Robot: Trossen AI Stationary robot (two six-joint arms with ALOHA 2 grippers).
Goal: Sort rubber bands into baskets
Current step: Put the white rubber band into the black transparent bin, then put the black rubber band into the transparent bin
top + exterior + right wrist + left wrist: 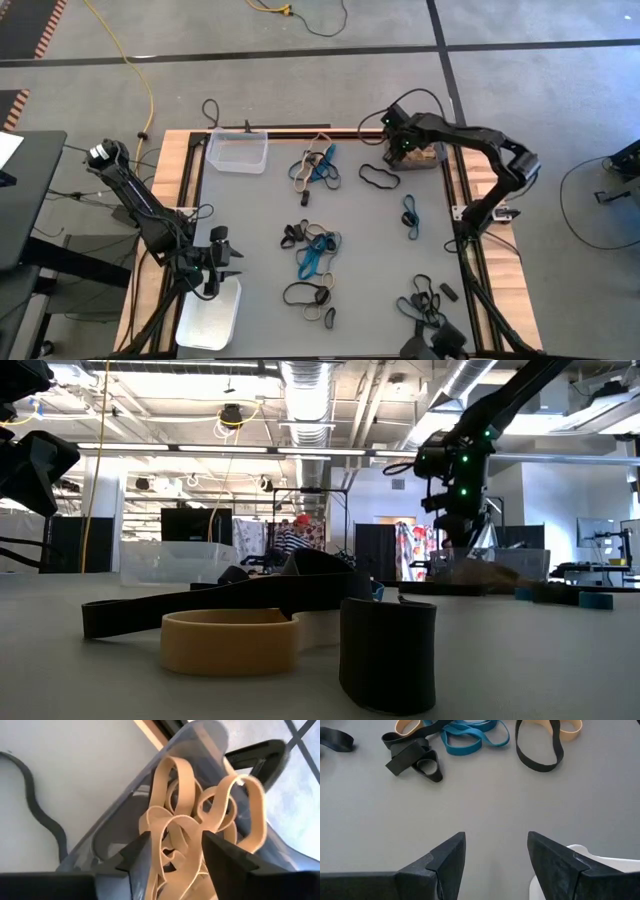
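The right gripper point(400, 148) hangs directly over the dark grey basket point(428, 158), its fingers point(134, 857) set a narrow gap apart with a tangle of tan rubber bands point(192, 827) between and beyond them; whether the fingers actually pinch a band cannot be told. The tan loops are flat, glossy strips, piled inside that basket. No writing or label can be read on any basket or band.

The left gripper point(222, 262) waits just above the white basket point(210, 315), fingers point(445, 865) partly open with nothing between them.

Taking the dark grey basket as the landmark: a wavy black band point(379, 178) lies just beside it on the grey table point(250, 210). A mixed cluster of teal, black and tan bands point(318, 168) lies a little farther off toward the clear basket point(238, 152). A teal band point(410, 217) sits nearer the table's middle. Well apart lie a teal and black heap point(312, 250) and, at the far edge, black bands point(422, 300).
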